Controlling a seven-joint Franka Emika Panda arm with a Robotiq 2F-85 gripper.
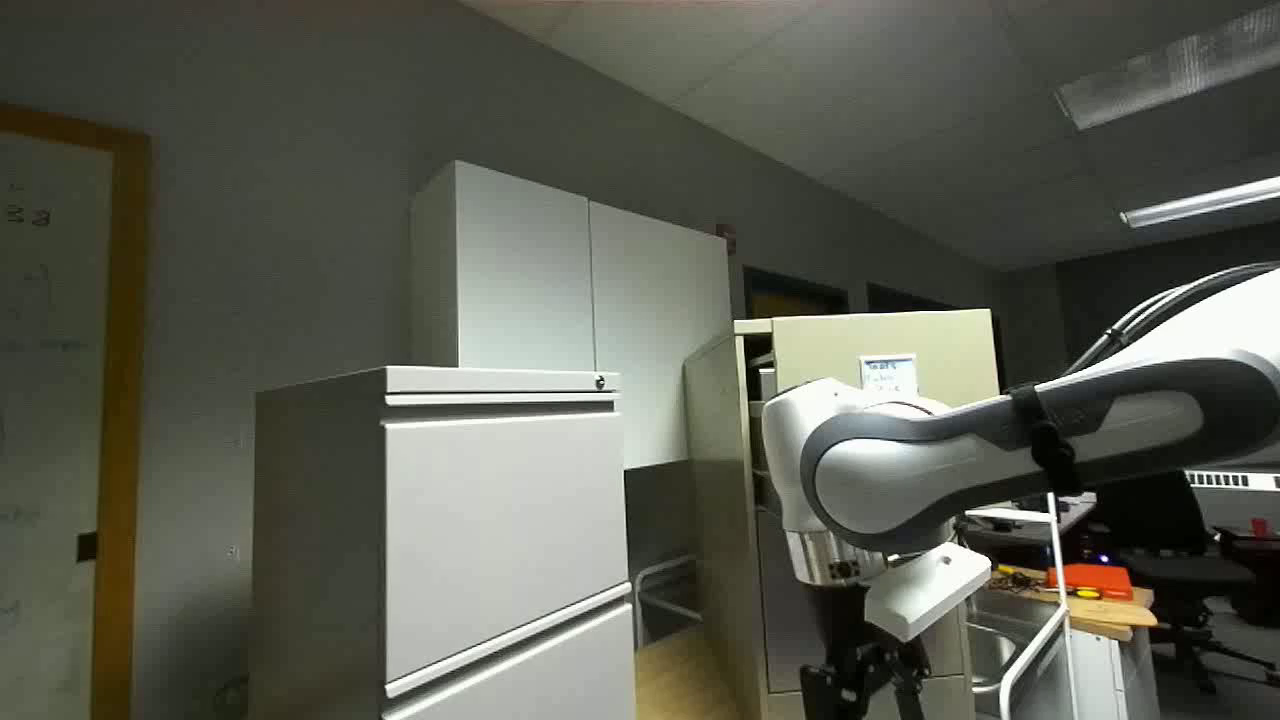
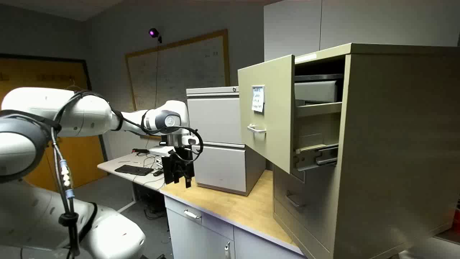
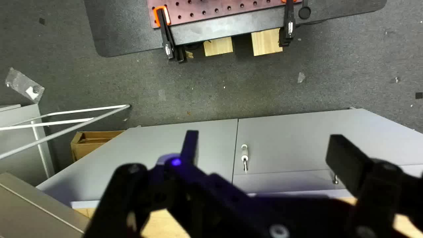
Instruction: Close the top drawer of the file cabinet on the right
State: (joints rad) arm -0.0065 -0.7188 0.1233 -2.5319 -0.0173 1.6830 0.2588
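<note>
Nearest, at the far left in an exterior view, the arm (image 2: 91,115) reaches across, its jaws hanging point-down, seemingly over the edge of the bench (image 2: 233,196). The wrist view shows the two sides of the jaws spread wide, holding nothing — cupboard doors (image 3: 287,138) and floor (image 3: 211,82) show between and beyond them. Next along comes the grey cabinet (image 2: 217,129), upright on the bench. Right of it is the top drawer (image 2: 276,115), standing well out of the file cabinet (image 2: 391,151); both exterior views show its front apart from the body, and in an exterior view a metal slide (image 2: 318,157) shows in the gap. The lower drawers (image 2: 316,205) look flush.

As for progress, none of the closing seems done. The jaws are well apart from the drawer, so nothing is pressing on it. What is left, judging by this, is the whole job: bringing the jaws round to the flat front, perhaps beside the handle (image 2: 256,128), then pushing steadily until the front sits back against the cabinet — in line with the drawers below.
</note>
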